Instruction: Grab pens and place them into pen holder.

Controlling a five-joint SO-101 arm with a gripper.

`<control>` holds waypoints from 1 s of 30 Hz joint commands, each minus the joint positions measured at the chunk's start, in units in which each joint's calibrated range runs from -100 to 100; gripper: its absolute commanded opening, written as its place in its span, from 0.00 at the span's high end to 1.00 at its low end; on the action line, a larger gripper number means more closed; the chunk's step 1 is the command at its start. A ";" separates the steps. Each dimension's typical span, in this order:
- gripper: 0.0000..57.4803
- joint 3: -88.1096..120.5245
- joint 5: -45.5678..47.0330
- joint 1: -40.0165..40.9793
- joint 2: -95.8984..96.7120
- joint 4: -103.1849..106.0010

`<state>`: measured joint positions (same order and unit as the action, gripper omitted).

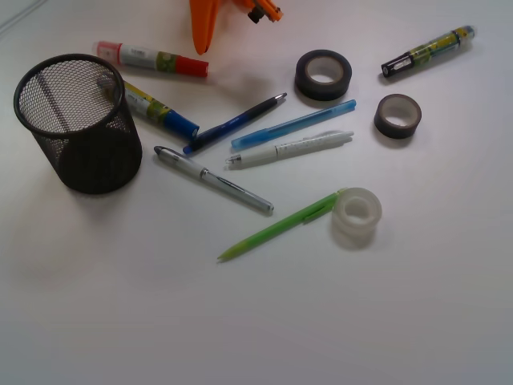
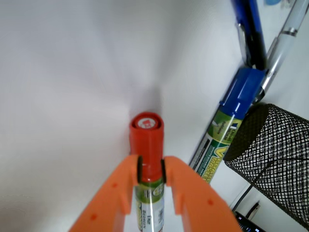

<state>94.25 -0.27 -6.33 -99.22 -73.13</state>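
1. My gripper [image 2: 150, 170] has its orange jaws closed narrowly above the red-capped marker [image 2: 147, 137].
2. All five pens [image 1: 292, 126] lie on the table [image 1: 256, 321], outside the pen holder [image 1: 78, 122].

the pen holder [image 1: 78, 122] is standing upright at the left of the counter [image 1: 240, 321]. a capped marker [image 1: 151, 58] is lying behind it, and in the wrist view the tool [image 2: 151, 170] is sitting with its jaws nearly shut above that marker [image 2: 147, 159]. a second marker [image 1: 156, 112] is lying against the holder's right side. four pens are lying to the right of the holder: a first pen [image 1: 234, 123], a second pen [image 1: 293, 123] just right of it, a third pen [image 1: 288, 149] in front of the second, and a fourth pen [image 1: 213, 179] nearer the front. a fifth pen [image 1: 276, 227] is lying frontmost, its rear end touching a tape roll [image 1: 356, 215]. two more tape rolls [image 1: 323, 74] [image 1: 397, 115] and a third marker [image 1: 428, 50] are lying at the rear right.
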 commanded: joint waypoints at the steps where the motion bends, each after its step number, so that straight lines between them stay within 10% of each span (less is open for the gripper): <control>1: 0.81 -0.41 -0.83 8.98 0.32 5.15; 25: 0.80 -10.46 -10.06 8.68 12.31 10.23; 30: 0.66 -22.87 -12.21 8.68 31.60 10.23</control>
<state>81.22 -11.55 2.48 -80.31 -63.54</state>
